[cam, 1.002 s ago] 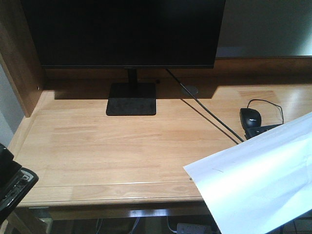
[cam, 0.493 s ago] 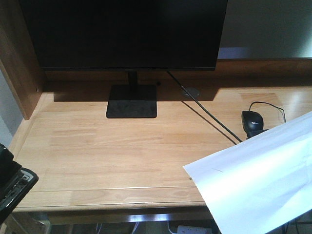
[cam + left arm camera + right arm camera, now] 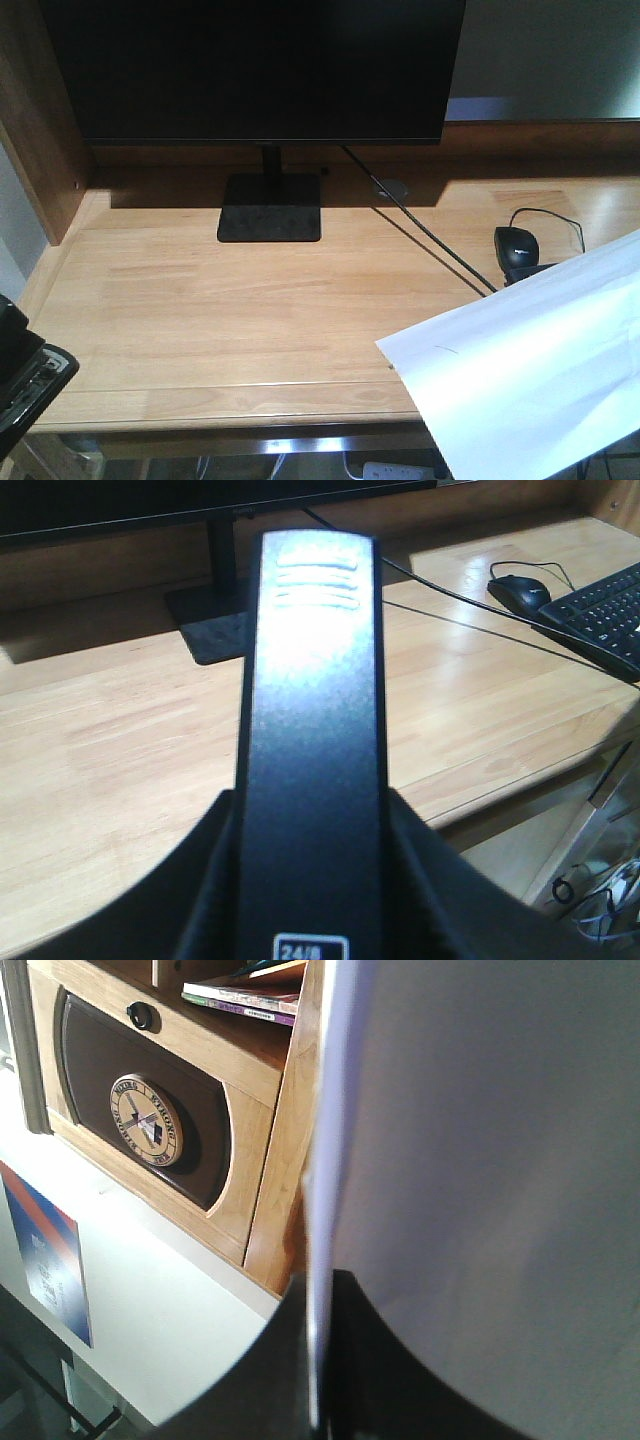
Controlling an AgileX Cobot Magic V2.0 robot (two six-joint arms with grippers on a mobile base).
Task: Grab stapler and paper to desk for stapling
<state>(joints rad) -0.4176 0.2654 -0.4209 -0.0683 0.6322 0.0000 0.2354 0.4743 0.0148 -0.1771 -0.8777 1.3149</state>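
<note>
Grainy plank desk (image 3: 250, 300); left fingers (image 3: 208, 890) clasp glossy stapler (image 3: 312, 730), right fingers (image 3: 250, 1390) pinch smooth paper (image 3: 530, 360).

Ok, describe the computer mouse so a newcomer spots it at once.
Start at the big black monitor, then go right along the light-wood desk, past the diagonal cable. The mouse sits beyond the white paper: small, rounded, black, with a thin looping cord, unlike the flat keyboard beside it.

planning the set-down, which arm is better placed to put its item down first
Right, probably: its paper overhangs the desk at front-right, while the left arm's stapler hangs by the front-left edge.
</note>
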